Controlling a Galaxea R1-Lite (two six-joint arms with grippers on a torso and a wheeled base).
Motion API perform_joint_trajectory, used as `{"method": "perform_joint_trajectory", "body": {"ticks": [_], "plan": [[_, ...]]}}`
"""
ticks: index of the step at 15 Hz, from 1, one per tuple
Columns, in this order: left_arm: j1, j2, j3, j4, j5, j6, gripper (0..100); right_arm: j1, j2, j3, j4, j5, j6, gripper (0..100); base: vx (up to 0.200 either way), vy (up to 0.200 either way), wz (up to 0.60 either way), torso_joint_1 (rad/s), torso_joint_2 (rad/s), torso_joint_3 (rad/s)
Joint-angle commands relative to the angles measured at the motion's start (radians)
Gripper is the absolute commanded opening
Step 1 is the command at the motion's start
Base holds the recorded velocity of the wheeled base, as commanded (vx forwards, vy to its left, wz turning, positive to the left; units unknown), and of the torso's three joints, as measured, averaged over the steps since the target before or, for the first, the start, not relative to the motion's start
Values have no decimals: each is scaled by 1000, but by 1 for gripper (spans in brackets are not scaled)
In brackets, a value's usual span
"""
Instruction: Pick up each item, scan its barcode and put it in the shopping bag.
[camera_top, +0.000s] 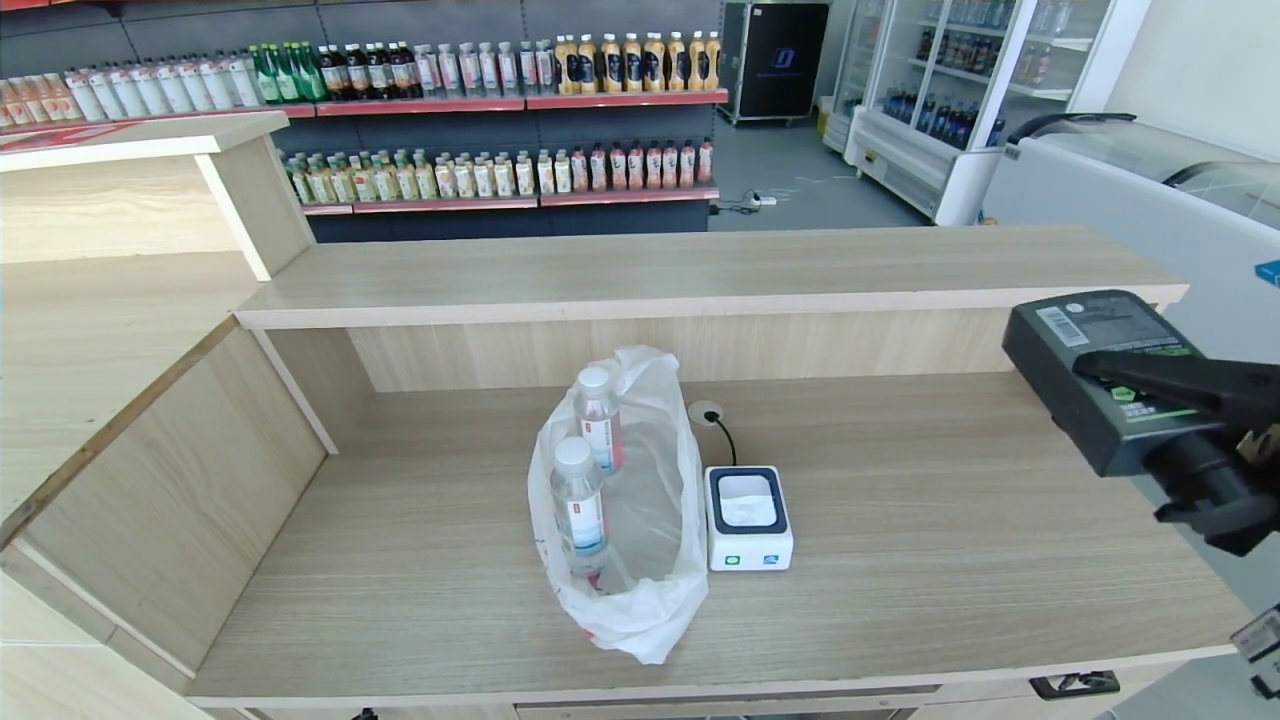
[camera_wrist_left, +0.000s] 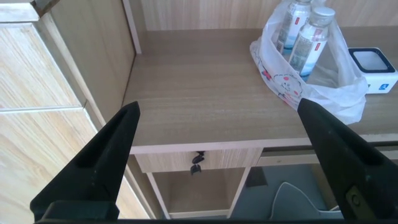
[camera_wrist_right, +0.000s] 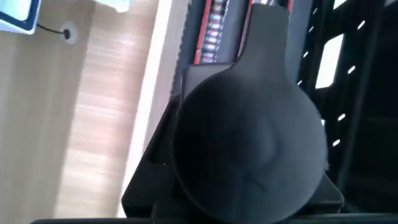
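Note:
A white plastic shopping bag (camera_top: 640, 590) stands open mid-counter with two clear water bottles (camera_top: 598, 420) (camera_top: 578, 500) upright inside. Just right of it sits the white barcode scanner (camera_top: 748, 515), window facing up. My right gripper (camera_top: 1130, 385) is shut on a dark pump bottle with a barcode label, held in the air above the counter's right end. The pump bottle looms dark and close in the right wrist view. My left gripper (camera_wrist_left: 217, 168) is open with nothing between its fingers, off the counter's front left edge; the bag (camera_wrist_left: 323, 93) and scanner (camera_wrist_left: 373, 65) lie beyond it.
A raised ledge (camera_top: 700, 275) runs along the back of the counter and a wooden side wall (camera_top: 180, 500) closes the left. A cable hole (camera_top: 706, 412) sits behind the scanner. A key (camera_wrist_left: 196, 163) hangs from the drawer under the front edge. Drink shelves stand behind.

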Motion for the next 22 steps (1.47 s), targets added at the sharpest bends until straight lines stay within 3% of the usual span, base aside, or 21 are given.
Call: {"method": "perform_joint_trajectory", "body": {"ticks": [1, 4, 10, 16, 22], "plan": [[0, 1, 0, 0, 0, -1, 100, 269, 18, 9, -120, -101, -257, 0, 0, 0, 0, 0, 0, 0], [0, 1, 0, 0, 0, -1, 100, 437, 56, 26, -275, -187, -344, 0, 0, 0, 0, 0, 0, 0], [0, 1, 0, 0, 0, -1, 100, 619, -10, 54, -274, -224, -346, 0, 0, 0, 0, 0, 0, 0], [0, 1, 0, 0, 0, -1, 100, 740, -65, 69, -108, -247, -458, 0, 0, 0, 0, 0, 0, 0], [0, 1, 0, 0, 0, -1, 100, 806, -48, 66, -106, -308, -407, 0, 0, 0, 0, 0, 0, 0]]}}
